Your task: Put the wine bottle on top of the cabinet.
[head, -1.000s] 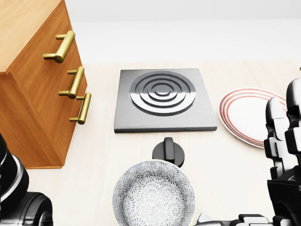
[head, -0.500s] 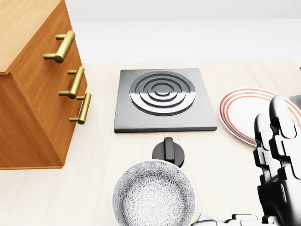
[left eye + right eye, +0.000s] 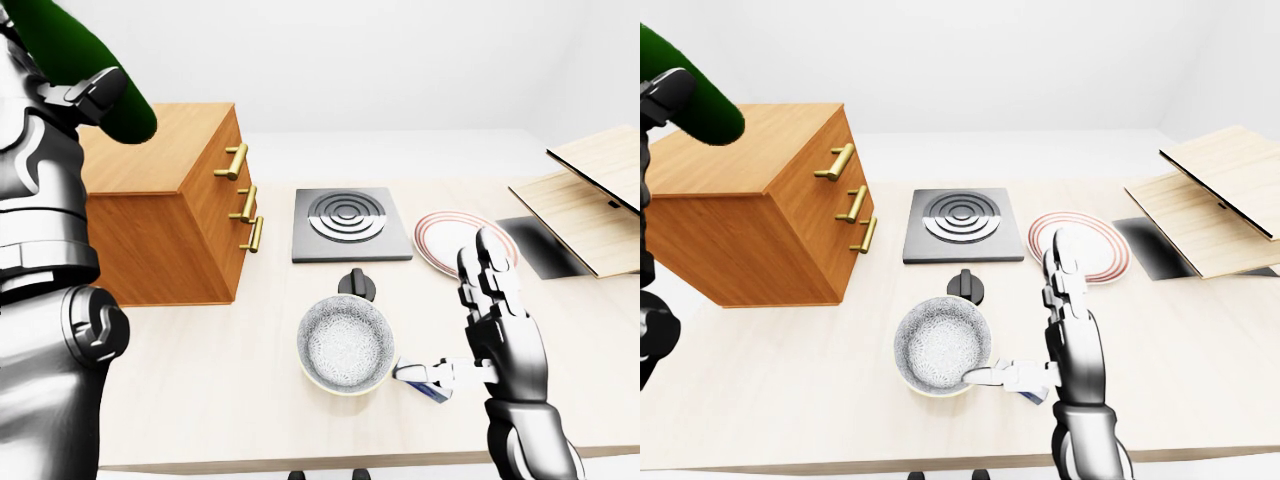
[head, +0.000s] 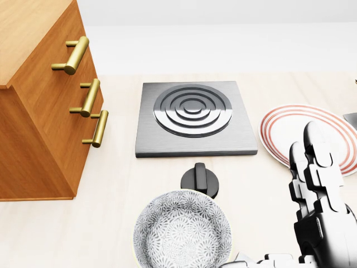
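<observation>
At far left of the left-eye view, the left hand (image 3: 85, 95) is clenched around the green wine bottle (image 3: 75, 60), held high above the wooden cabinet (image 3: 160, 150). Judged glass: heavy, rigid, slick, breakable; best gripped around the body. Right of it on the pale countertop (image 3: 200, 390): hob plate (image 3: 350, 225), patterned bowl (image 3: 345, 345), striped plate (image 3: 450, 240). The right hand (image 3: 495, 330) hangs released, fingers spread. White walls behind.

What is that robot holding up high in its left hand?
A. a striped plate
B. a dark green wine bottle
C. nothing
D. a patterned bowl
B: in the left-eye view the left hand grips the dark green wine bottle above the wooden cabinet; plate and bowl lie on the table.
</observation>
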You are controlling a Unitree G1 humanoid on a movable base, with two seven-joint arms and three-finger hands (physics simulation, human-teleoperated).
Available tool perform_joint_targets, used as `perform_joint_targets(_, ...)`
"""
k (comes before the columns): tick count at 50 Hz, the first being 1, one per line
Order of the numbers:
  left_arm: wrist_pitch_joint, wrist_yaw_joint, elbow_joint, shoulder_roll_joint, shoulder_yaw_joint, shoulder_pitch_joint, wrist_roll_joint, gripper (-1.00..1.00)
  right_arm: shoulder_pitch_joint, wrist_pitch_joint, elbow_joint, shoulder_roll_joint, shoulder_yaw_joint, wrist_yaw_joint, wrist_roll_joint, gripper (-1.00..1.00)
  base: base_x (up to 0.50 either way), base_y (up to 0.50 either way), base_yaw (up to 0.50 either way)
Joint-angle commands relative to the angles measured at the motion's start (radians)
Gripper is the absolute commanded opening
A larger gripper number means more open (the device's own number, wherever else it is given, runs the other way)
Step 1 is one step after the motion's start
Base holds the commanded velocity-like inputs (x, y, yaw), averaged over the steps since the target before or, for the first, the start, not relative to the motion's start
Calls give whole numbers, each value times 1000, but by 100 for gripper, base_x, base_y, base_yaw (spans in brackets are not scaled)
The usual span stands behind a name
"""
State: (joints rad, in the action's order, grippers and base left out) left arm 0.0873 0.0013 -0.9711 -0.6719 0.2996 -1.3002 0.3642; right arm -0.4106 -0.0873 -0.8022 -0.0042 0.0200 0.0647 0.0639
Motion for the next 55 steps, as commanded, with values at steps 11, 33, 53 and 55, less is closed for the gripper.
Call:
perform_joint_targets(11,0,11,-270,25,-16,43,-41,-100,-8,0,144,-13,52,-50,-9,100,0,0,0)
perform_joint_targets(33,0,34,-305,41,-8,56,-78,-100,-5,1,145,-16,67,-57,-5,100,0,0,0)
perform_joint_targets(53,0,32,-301,43,-12,58,-105,-65,-9,35,184,-22,71,-65,-9,100,0,0,0)
perform_joint_targets(55,0,31,-301,44,-12,59,-106,-70,-8,35,183,-23,70,-64,-9,100,0,0,0)
